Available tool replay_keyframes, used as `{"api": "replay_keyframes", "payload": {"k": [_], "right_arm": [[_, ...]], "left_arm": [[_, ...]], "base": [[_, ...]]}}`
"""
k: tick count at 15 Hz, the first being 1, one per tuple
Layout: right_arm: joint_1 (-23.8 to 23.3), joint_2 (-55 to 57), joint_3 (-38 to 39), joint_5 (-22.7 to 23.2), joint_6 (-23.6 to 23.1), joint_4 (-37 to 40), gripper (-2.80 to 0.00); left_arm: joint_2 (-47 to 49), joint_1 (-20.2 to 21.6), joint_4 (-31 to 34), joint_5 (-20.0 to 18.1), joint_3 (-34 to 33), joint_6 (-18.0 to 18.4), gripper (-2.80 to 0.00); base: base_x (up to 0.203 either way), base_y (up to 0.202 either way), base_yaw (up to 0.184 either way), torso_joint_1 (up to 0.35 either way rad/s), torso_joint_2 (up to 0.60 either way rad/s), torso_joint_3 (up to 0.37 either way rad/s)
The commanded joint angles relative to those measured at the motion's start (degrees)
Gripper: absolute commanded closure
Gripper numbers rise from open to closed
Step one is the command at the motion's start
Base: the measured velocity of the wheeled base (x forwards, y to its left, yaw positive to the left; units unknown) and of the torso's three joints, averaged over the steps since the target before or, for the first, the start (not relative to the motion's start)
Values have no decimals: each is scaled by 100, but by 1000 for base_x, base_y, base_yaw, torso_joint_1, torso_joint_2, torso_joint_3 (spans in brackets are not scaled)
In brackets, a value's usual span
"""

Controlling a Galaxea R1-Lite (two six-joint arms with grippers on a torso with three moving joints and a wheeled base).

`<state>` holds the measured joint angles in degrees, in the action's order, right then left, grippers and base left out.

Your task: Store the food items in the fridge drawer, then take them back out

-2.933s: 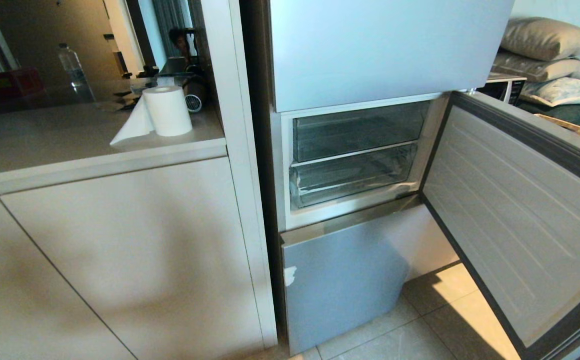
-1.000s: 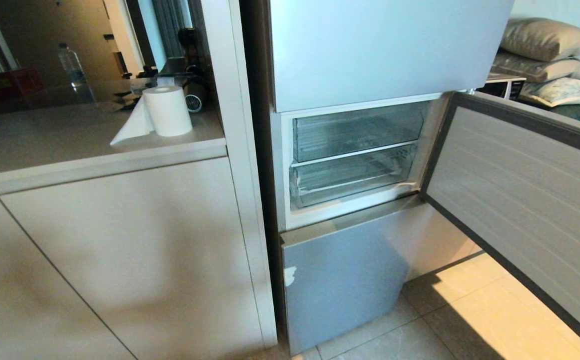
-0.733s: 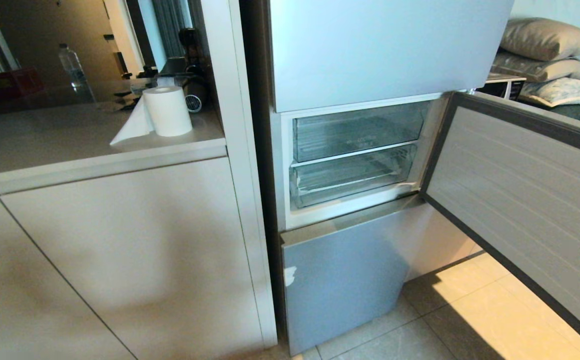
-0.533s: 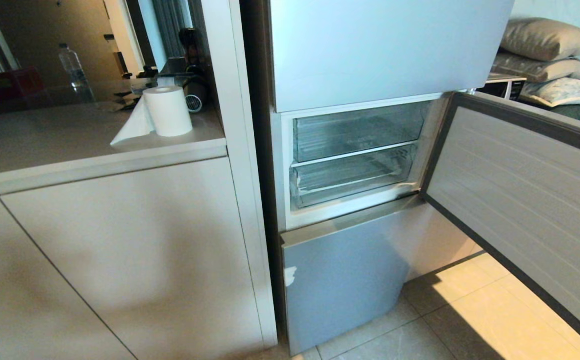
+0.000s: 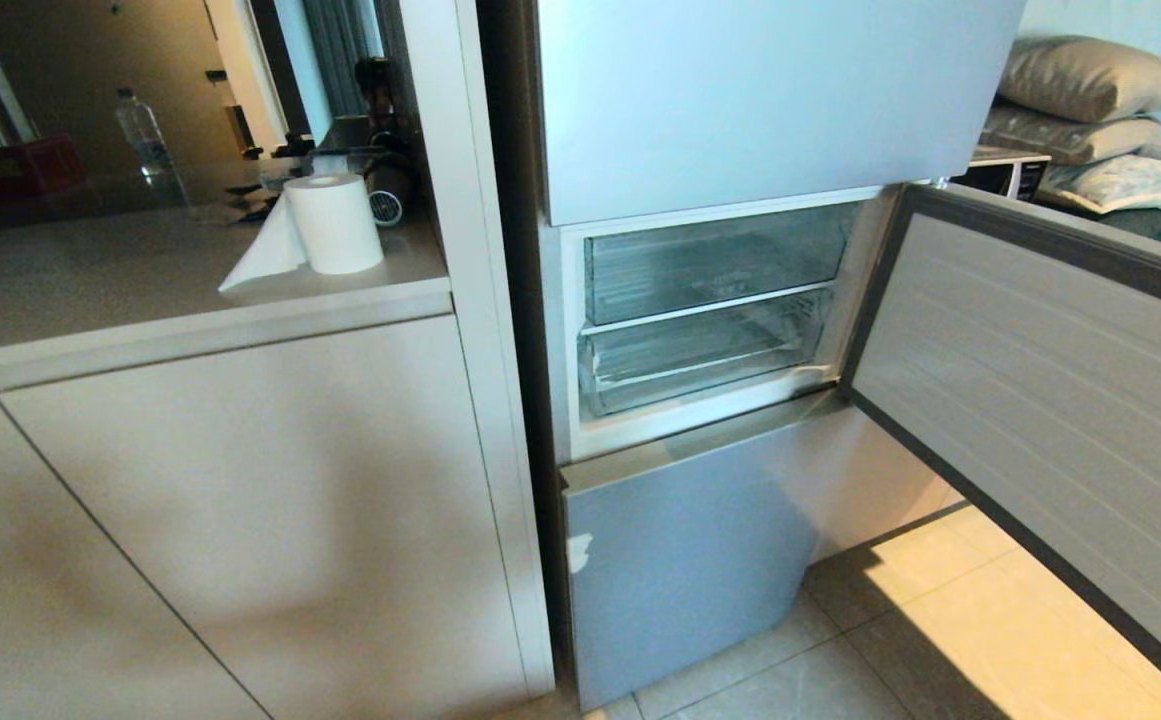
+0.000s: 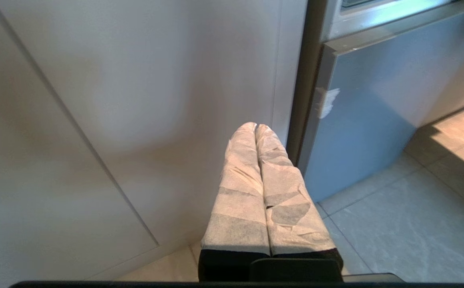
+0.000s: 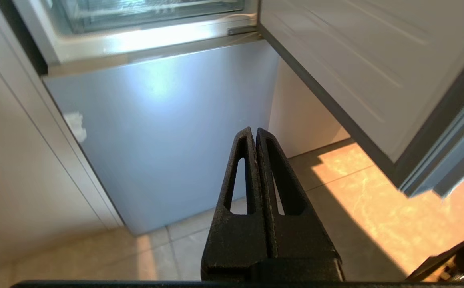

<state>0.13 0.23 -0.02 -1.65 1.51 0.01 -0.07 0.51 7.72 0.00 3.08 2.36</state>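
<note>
The pale blue-grey fridge's middle door (image 5: 1040, 400) stands swung open to the right. Inside are two clear bins; the lower one is the fridge drawer (image 5: 700, 355), pushed in, with nothing visible in it. Its front also shows in the right wrist view (image 7: 148, 10). The food items are out of view. Neither gripper appears in the head view. My left gripper (image 6: 255, 127), its fingers wrapped in pale tape, is shut and held low before the cabinet beside the fridge. My right gripper (image 7: 254, 132), black, is shut and empty, facing the fridge's bottom door (image 7: 156, 128) under the open door.
A white cabinet (image 5: 240, 500) and counter stand left of the fridge, with a paper roll (image 5: 335, 222) and a water bottle (image 5: 145, 140) on top. Pillows (image 5: 1090, 80) and a microwave (image 5: 1005, 175) lie behind the open door. Tiled floor (image 5: 940, 620) lies below.
The middle door has swung wider to the right since the earliest frame. A dark gripper tip at the right edge has left the head view. The drawers have not moved.
</note>
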Motion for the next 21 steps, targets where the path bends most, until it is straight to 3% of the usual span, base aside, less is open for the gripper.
{"api": "replay_keyframes", "payload": {"k": [1,14,17,20,21], "right_arm": [[-5,-23,11,-11,60,8,0],[-12,128,7,-5,73,3,0],[-81,1275,-11,22,48,-114,0],[-182,3179,-139,332,108,-1164,0],[-193,3845,-180,440,133,-1609,-280]], "left_arm": [[-1,2,2,0,-1,1,0],[-1,2,3,0,-1,1,0],[-1,2,3,0,-1,1,0],[-1,2,2,0,-1,1,0],[-1,2,2,0,-1,1,0]], "base": [[0,0,0,0,0,0],[0,-7,131,1,1,2],[0,0,0,0,0,0],[0,0,0,0,0,0],[0,0,0,0,0,0]]}}
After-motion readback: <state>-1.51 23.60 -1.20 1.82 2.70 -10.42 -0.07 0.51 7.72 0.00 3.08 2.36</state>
